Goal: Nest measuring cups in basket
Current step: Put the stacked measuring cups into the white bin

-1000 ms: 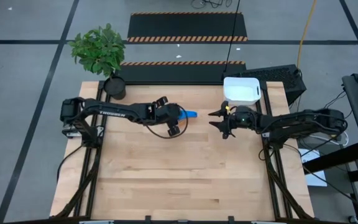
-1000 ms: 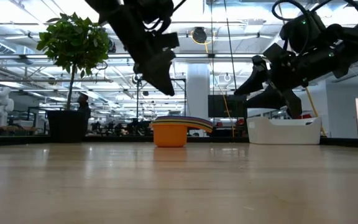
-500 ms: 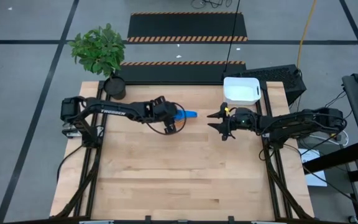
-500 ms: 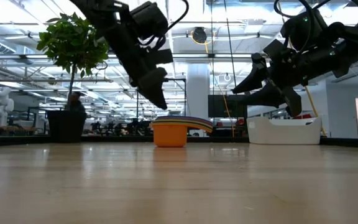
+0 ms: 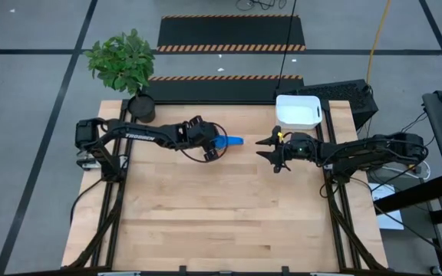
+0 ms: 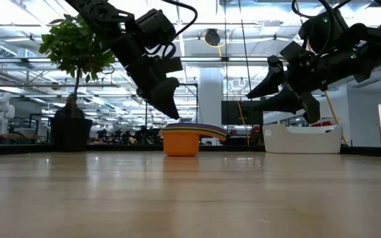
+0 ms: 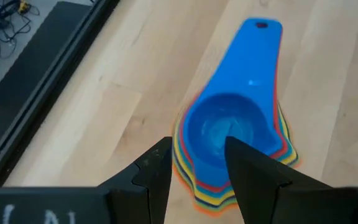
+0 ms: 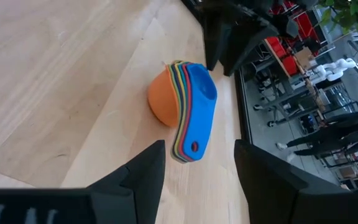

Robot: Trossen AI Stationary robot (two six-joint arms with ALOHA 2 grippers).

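The measuring cups (image 7: 227, 134) sit nested in one stack on the table, a blue cup on top and an orange one (image 6: 180, 143) at the bottom, handles pointing together toward the table's right (image 5: 232, 141). My left gripper (image 7: 197, 150) hovers open just above the stack's bowl end, a finger on either side, touching nothing; the low view shows it (image 6: 167, 100) above the cups. My right gripper (image 5: 271, 150) hangs open in the air between the stack and the white basket (image 5: 298, 112); its wrist view shows the stack (image 8: 183, 103) ahead.
The white basket (image 6: 303, 139) stands at the table's far right edge, behind my right arm. A dark round pot with a green plant (image 5: 140, 107) stands at the far left corner. Bare wooden tabletop (image 5: 221, 207) stretches toward the near edge.
My left gripper has come down toward the nested cups and drawn slightly toward the table's left, ending just over the stack. The cups have not moved.
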